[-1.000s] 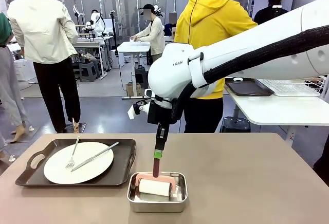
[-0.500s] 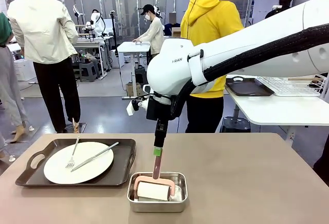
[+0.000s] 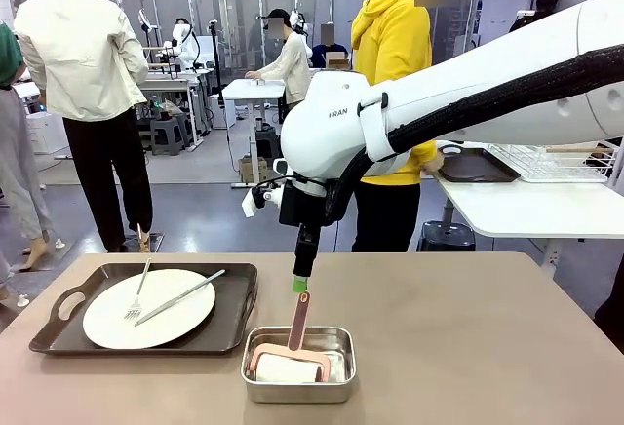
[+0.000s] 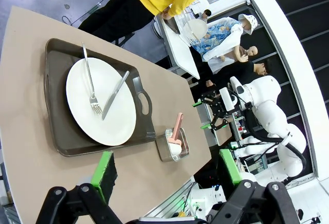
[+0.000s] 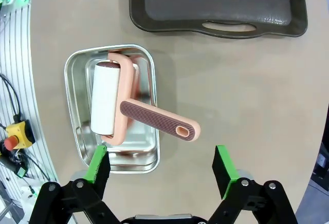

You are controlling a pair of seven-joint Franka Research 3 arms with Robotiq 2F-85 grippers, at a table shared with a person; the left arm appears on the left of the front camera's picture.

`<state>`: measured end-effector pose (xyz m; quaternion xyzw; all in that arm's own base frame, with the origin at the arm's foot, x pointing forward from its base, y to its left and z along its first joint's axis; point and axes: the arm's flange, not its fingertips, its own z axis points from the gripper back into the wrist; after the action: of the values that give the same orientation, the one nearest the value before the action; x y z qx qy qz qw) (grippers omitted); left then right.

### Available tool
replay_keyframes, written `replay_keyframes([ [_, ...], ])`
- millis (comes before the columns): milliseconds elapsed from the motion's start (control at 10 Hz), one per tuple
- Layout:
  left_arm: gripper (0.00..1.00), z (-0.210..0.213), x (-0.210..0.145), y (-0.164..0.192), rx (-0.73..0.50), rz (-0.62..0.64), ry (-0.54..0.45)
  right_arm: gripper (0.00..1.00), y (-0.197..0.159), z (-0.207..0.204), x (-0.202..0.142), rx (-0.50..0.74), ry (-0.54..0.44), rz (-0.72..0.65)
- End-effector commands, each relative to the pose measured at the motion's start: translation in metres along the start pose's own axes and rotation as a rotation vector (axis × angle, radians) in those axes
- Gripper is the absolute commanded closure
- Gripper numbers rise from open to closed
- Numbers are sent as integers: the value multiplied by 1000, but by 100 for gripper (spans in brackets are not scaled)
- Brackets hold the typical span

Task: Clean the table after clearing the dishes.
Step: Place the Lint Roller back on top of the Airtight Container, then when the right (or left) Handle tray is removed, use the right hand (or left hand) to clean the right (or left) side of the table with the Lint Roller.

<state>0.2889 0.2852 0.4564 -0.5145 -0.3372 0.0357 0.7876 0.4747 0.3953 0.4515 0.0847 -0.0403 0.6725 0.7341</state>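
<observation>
Right hand [image 3: 300, 284] hangs over the near middle of the counter [image 3: 468, 347], fingers pointing straight down and spread wide apart, gripping nothing. Just below its green tips sits the roller [image 3: 292, 347]: white roll lying in the steel tin [image 3: 298, 389], pink frame around it, ribbed brown handle leaning up and out over the tin's rim. From the right wrist view, that handle end sits between the two open fingers, clear of both pads.

Over on the robot's left side of the counter, the dark tray [image 3: 234, 318] lies flat, close beside the tin but not touching. A white plate [image 3: 146, 313] rests on it, with a fork [image 3: 136, 298] and knife [image 3: 180, 296] laid across the plate.

Left hand [image 4: 167, 167] hovers high off to the side, fingers also apart and empty, looking down at tray and tin.

Behind the counter, a person [image 3: 395, 45] in a yellow hoodie faces a white table [image 3: 526, 211].
</observation>
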Motion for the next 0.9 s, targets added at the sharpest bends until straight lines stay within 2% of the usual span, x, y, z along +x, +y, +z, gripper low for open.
replay_keyframes([
  [0,0,3,-1,-2,-10,-4,-5,0,2,-1,2,3,2,4],
  [800,0,3,-1,-2,-10,-4,-5,0,2,-1,2,3,2,4],
])
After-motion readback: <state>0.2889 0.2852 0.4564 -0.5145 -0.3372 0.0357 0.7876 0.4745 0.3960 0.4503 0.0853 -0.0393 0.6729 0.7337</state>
